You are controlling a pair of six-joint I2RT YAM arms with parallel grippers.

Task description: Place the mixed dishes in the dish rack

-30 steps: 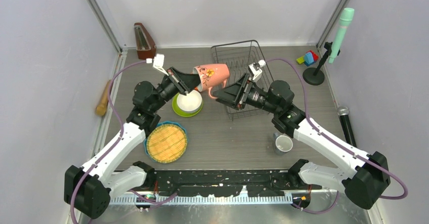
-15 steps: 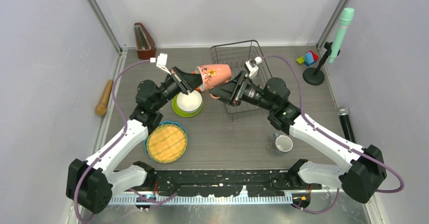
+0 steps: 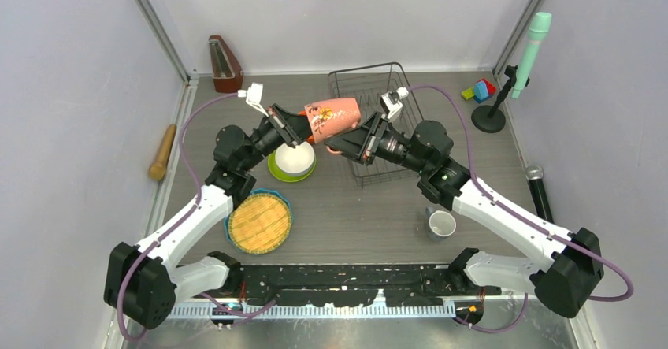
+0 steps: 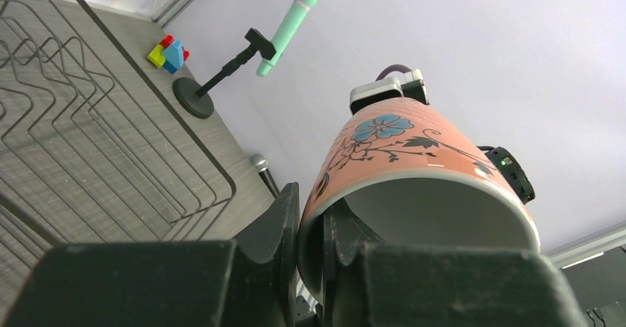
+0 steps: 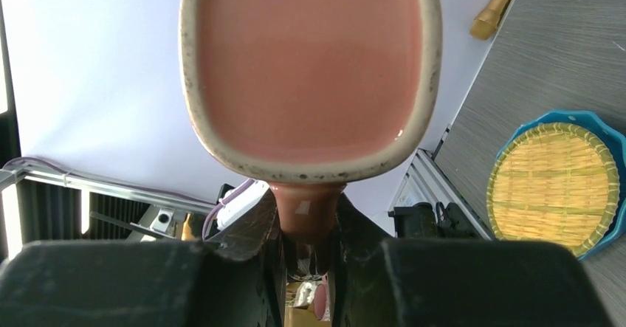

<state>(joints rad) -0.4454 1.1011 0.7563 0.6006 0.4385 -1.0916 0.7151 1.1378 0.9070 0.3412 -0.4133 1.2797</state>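
Pink floral mug hangs on its side in mid-air above the counter, at the left edge of the wire dish rack. Left fingers pinch its rim; right fingers pinch its handle.

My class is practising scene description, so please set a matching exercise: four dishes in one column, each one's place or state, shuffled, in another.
1 pink floral mug
2 white bowl
3 small grey-blue mug
4 blue-rimmed plate

A lying flat beside the left arm
B sitting on the lime-green plate
C lifted in the air
D standing upright beside the right arm

Pairs: 1-C, 2-B, 3-D, 4-A
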